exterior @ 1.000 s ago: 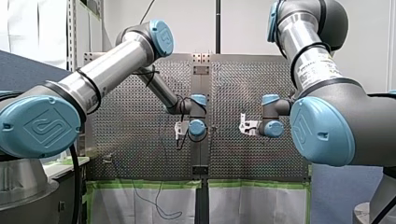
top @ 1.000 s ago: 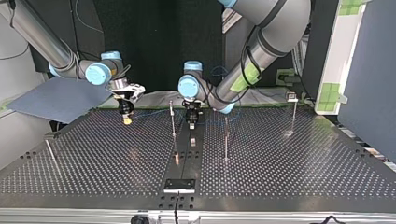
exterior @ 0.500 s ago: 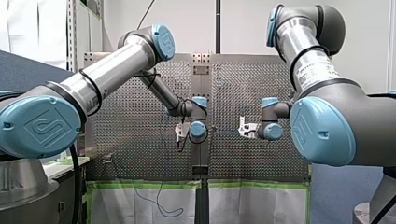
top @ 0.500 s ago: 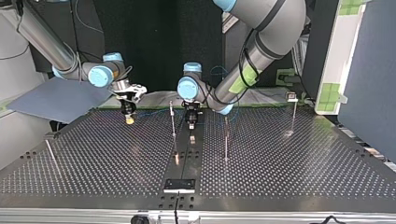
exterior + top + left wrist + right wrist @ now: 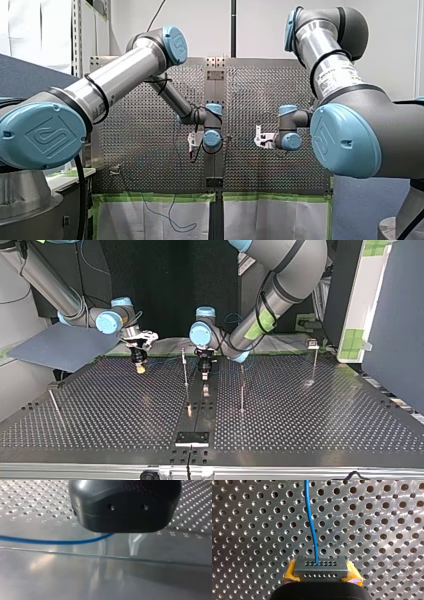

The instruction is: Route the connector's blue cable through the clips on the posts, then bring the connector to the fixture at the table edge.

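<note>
In the right wrist view my right gripper (image 5: 322, 573) has its yellow pads (image 5: 290, 573) shut on a grey connector (image 5: 320, 566). The blue cable (image 5: 310, 517) runs from the connector straight ahead over the perforated table. In the top view this gripper (image 5: 140, 368) hangs low at the back left. My left gripper (image 5: 204, 374) points down at the centre strip beside a thin post (image 5: 185, 371). In the left wrist view its metal fingers (image 5: 135, 546) stand apart, open. The blue cable (image 5: 50, 541) passes by one finger under the black body, and the grip point is hidden.
More posts stand at the middle (image 5: 242, 390) and at the back right (image 5: 314, 362), and a leaning one (image 5: 54, 405) at the left. A dark fixture plate (image 5: 192, 438) sits on the near table edge. A blue-grey panel (image 5: 60, 345) lies behind my right gripper.
My right gripper has drifted slightly toward the top view's middle with the connector. My left gripper has dipped a little lower over the centre strip.
</note>
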### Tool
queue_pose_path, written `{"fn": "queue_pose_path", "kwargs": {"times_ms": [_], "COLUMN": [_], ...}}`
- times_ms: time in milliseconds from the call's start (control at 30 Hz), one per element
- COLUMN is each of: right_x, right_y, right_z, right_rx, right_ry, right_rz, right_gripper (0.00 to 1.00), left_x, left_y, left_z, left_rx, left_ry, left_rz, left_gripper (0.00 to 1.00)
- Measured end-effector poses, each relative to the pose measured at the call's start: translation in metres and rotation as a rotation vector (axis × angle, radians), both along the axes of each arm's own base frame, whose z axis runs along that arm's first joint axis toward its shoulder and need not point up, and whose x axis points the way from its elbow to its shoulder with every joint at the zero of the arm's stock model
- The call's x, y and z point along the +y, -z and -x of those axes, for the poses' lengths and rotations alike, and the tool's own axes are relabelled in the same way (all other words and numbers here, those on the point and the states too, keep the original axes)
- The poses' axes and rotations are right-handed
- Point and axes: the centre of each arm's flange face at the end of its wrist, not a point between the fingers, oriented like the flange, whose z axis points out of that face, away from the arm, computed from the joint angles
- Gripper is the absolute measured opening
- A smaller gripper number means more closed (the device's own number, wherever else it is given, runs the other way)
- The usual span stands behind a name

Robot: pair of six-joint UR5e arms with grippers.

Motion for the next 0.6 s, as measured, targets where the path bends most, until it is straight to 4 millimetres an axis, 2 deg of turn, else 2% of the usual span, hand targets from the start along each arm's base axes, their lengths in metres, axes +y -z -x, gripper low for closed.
{"fn": "queue_pose_path", "kwargs": {"times_ms": [333,367,400,467,500,533,567,600], "right_x": [0.0006,0.0006,0.0007,0.0011,0.0012,0.0013,0.0014,0.0015], "right_y": [-0.0010,-0.0009,-0.0008,-0.0008,-0.0008,-0.0007,-0.0007,-0.0005], "right_z": [-0.0025,-0.0026,-0.0027,-0.0033,-0.0034,-0.0035,-0.0035,-0.0035], "right_rx": [-0.001,-0.001,0.000,0.000,0.000,0.000,0.000,0.001], "right_ry": [-0.009,-0.009,-0.009,-0.010,-0.010,-0.010,-0.011,-0.011], "right_rz": [0.001,0.000,0.000,-0.001,-0.001,-0.002,-0.002,-0.003], "right_gripper": [0.00,0.00,0.00,0.00,0.00,0.00,0.00,0.00], "left_x": [0.0018,0.0019,0.0018,0.0010,0.0007,0.0004,0.0001,-0.0002], "left_y": [-0.0001,-0.0002,0.0000,0.0005,0.0006,0.0008,0.0011,0.0013], "left_z": [0.0051,0.0053,0.0057,0.0066,0.0069,0.0074,0.0079,0.0085], "left_rx": [0.004,0.005,0.007,0.012,0.013,0.016,0.019,0.022], "left_ry": [-0.058,-0.059,-0.058,-0.050,-0.048,-0.044,-0.040,-0.037], "left_rz": [-0.025,-0.029,-0.032,-0.039,-0.042,-0.047,-0.052,-0.057], "left_gripper": [0.56,0.63,0.63,0.85,0.85,0.96,1.00,1.00]}}
